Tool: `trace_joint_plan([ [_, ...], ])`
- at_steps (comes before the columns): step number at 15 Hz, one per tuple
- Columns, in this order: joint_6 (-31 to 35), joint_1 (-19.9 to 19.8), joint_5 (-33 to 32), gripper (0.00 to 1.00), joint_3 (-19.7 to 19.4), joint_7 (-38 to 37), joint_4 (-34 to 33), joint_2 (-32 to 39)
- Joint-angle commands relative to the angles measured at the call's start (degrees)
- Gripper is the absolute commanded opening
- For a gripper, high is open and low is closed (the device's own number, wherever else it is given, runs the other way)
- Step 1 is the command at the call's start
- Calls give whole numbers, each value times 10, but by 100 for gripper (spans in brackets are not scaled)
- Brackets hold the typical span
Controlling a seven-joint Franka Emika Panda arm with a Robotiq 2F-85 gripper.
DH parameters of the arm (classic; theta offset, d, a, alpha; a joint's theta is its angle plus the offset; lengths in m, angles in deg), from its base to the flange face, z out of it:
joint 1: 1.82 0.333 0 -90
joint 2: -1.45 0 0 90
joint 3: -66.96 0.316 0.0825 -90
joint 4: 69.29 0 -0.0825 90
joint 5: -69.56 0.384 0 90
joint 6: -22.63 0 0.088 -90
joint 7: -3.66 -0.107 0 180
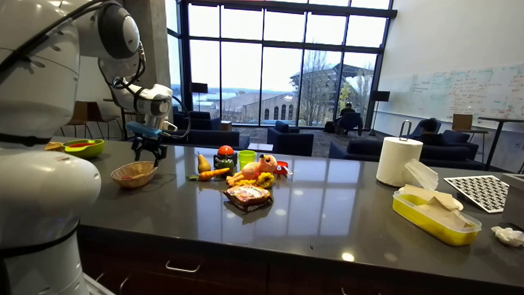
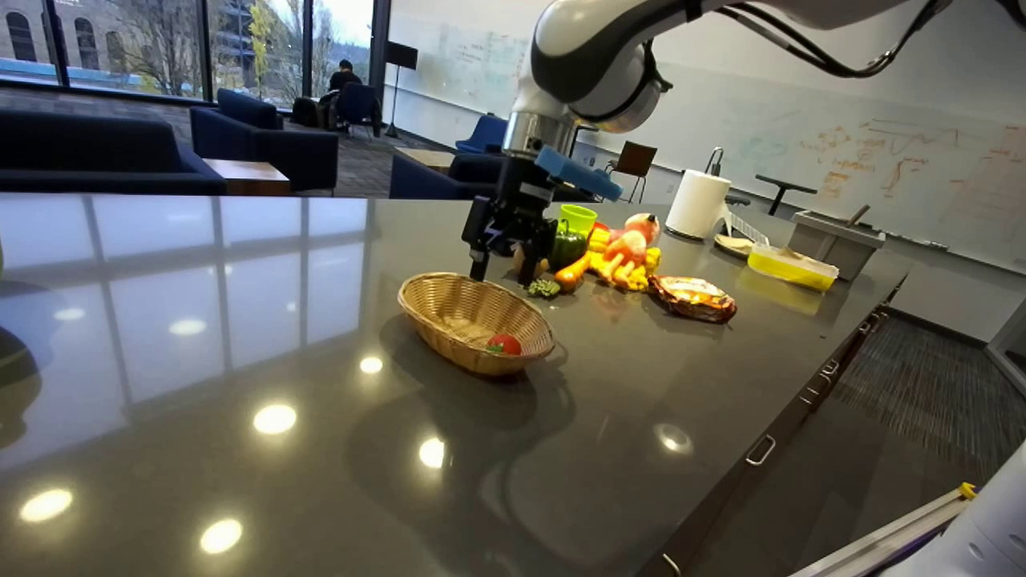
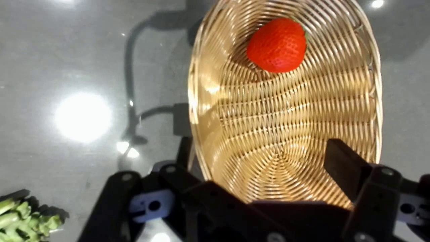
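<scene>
Jaws spread wide, a black gripper [image 2: 502,268] hangs over one end of an oval wicker basket [image 3: 285,111], well in from the drawer-side and window-side edges of a gray counter [image 1: 311,221]; whether its fingers [image 3: 344,168] touch the basket's rim cannot be told. A red strawberry [image 2: 503,344], partly masked by the basket wall in an exterior view, shows whole in the wrist view at the basket's opposite end. Nearby, a carrot [image 1: 212,174] lies with its greens toward the basket, the leaves cropped at the wrist view's corner. Behind it are a pear [image 1: 203,164] and a green pepper [image 2: 567,247], beside a black object [image 1: 234,157] too obscured to identify. A pink plush bird [image 1: 254,169] overlaps a green cup [image 1: 246,155], hides part of a red dish [image 1: 281,165] and leaves the yellow piece [image 1: 266,179] beneath it hard to name. A shiny packet [image 1: 249,196] lies closest of this group to the drawer-side edge. Toward the counter's far end are a paper towel roll [image 1: 396,159], a yellow tub [image 1: 430,227] largely covered by brown paper [image 1: 442,211], and a gray bin [image 1: 515,200] cut off in an exterior view.
</scene>
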Motion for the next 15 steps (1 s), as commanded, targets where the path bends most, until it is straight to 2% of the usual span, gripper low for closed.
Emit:
trace_joint_plan([
  [1, 6, 7, 24, 100, 0, -27, 6, 6],
  [10, 7, 11, 48, 100, 0, -39, 21, 26],
  [15, -23, 17, 50, 100, 4, -49, 8, 36],
])
